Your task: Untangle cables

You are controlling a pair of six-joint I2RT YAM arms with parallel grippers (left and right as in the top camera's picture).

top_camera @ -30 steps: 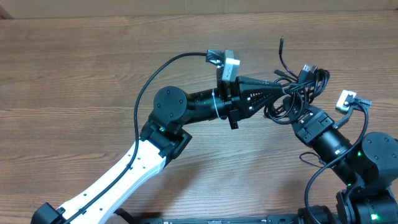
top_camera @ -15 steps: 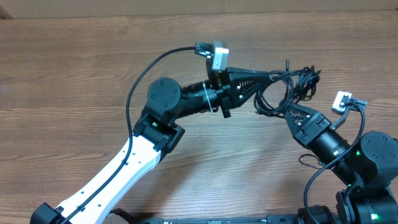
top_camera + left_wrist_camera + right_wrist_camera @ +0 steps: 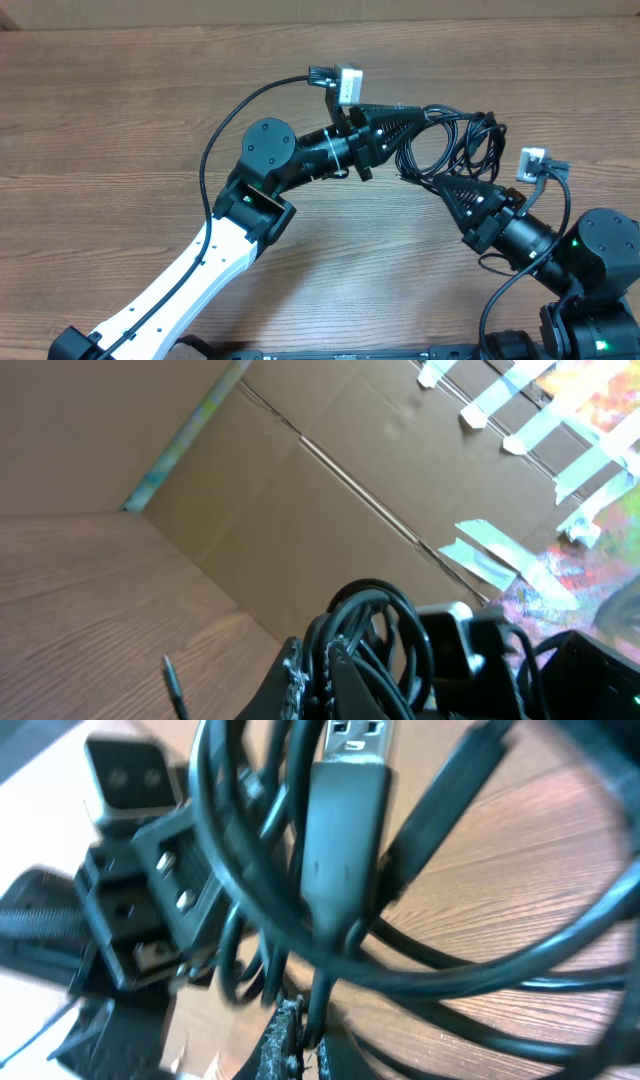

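Our left arm [image 3: 200, 270] has a white link and round black joints; a black wire [image 3: 207, 165] loops to its white wrist camera [image 3: 347, 84]. The left gripper [image 3: 422, 113] is black and ribbed. Our right arm [image 3: 530, 235] is black with green lights [image 3: 576, 243].

No readable text, label, brand, number or sign in any view.
- Plug [image 3: 343, 840] on one of the cables [image 3: 478, 135]: no marking legible on its black body.
- Colourful print [image 3: 600, 420], edge of left wrist view: blurred, nothing can be made out.
- Tape strips [image 3: 485, 560] on the cardboard [image 3: 300, 510]: blank as far as can be seen.
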